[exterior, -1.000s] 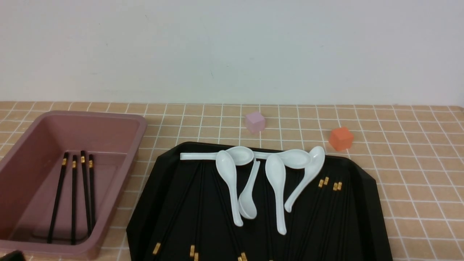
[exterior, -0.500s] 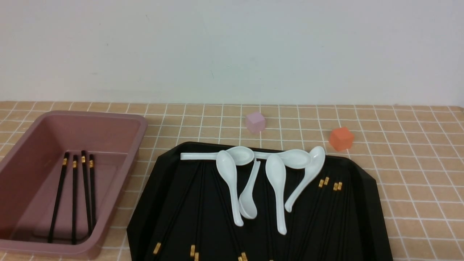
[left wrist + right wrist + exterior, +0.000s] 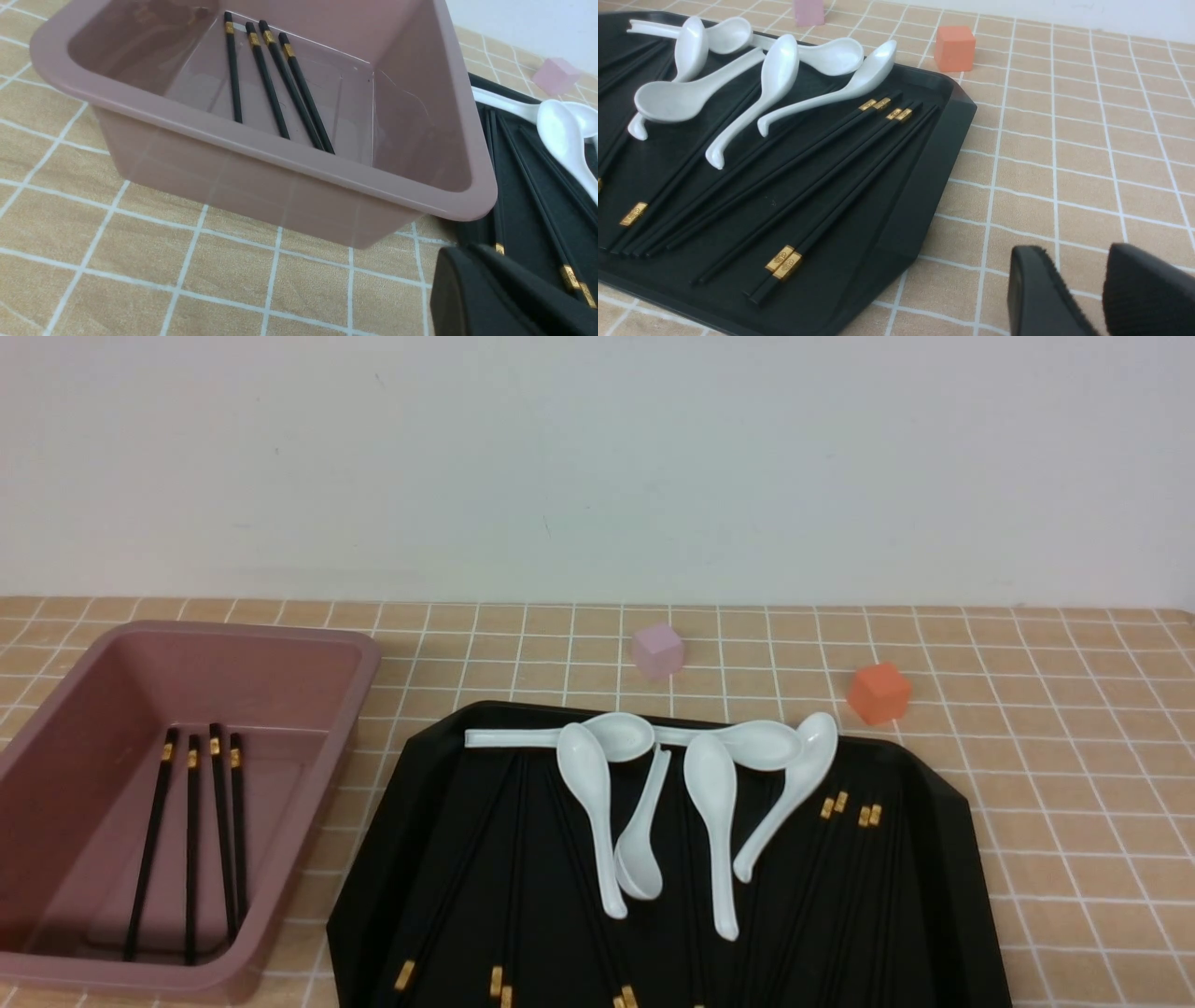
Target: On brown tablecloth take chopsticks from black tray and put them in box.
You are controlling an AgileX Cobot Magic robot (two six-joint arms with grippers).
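So the chopsticks point(image 3: 191, 840) are long, thin and black, each with a little gold band near one end. Four of them lie side by side on the floor of the box point(image 3: 308, 644), gold ends pointing away from me. The box is a deep dusty-pink bin with rounded corners and a thick rim, sitting on the cloth point(image 3: 1074, 784) to my left, just beside the tray point(image 3: 943, 859). Plenty more chopsticks point(image 3: 840, 154) are on the tray, which is glossy black with cut-off corners and a low rim; some run under the white spoons point(image 3: 653, 803), and they're honestly hard to pick out against the black except for the gold bands. A pink cube point(image 3: 657, 651) and an orange cube point(image 3: 878, 692) sit on the cloth beyond the tray. My left claw point(image 3: 495, 298) hovers near the box's corner, at the tray's edge, and it's shut, holding nothing. My right claw point(image 3: 1083, 289) is over bare cloth beside the tray, fingers slightly apart, holding nothing.
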